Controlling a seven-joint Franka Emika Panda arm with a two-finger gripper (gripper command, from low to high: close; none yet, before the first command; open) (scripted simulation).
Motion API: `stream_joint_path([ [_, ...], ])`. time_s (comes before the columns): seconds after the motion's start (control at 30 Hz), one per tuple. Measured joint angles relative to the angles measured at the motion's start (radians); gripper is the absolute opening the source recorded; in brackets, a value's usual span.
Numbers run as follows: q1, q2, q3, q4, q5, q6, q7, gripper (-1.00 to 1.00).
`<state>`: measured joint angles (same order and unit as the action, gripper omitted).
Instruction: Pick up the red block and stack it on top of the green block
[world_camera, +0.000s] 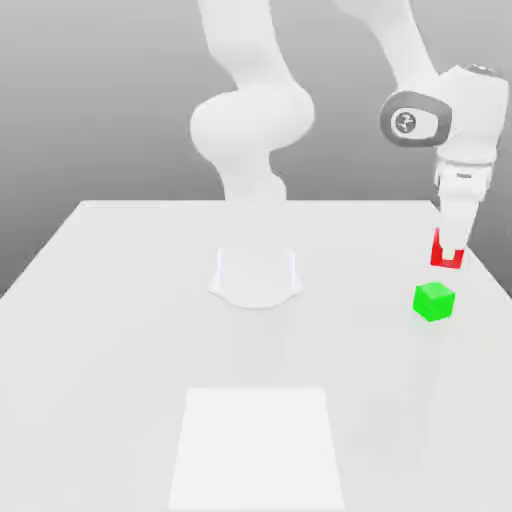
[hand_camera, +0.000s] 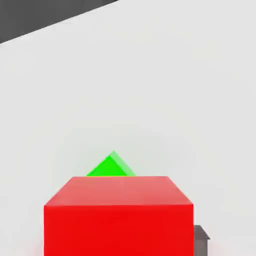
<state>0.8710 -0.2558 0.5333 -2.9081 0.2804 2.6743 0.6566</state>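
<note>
My gripper hangs at the exterior view's right, shut on the red block, which it holds in the air above the table. The green block rests on the white table just below and slightly left of the red one, with a small gap between them. In the hand view the red block sits close to the camera and hides most of the green block, whose far corner peeks out past it.
The arm's white base stands at the middle of the table. A paler square patch lies on the table near the front edge. The table's right edge runs close to the blocks.
</note>
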Motion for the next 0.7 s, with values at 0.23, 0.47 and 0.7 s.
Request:
stream_joint_path([
  [0.23, -0.037, 0.06, 0.03, 0.001, -0.062, 0.066, 0.042, -1.0],
  [0.47, -0.08, 0.132, 0.052, 0.001, -0.147, 0.134, 0.099, -1.0],
  [0.7, -0.123, 0.211, 0.061, 0.002, -0.259, 0.2, 0.178, -1.0],
])
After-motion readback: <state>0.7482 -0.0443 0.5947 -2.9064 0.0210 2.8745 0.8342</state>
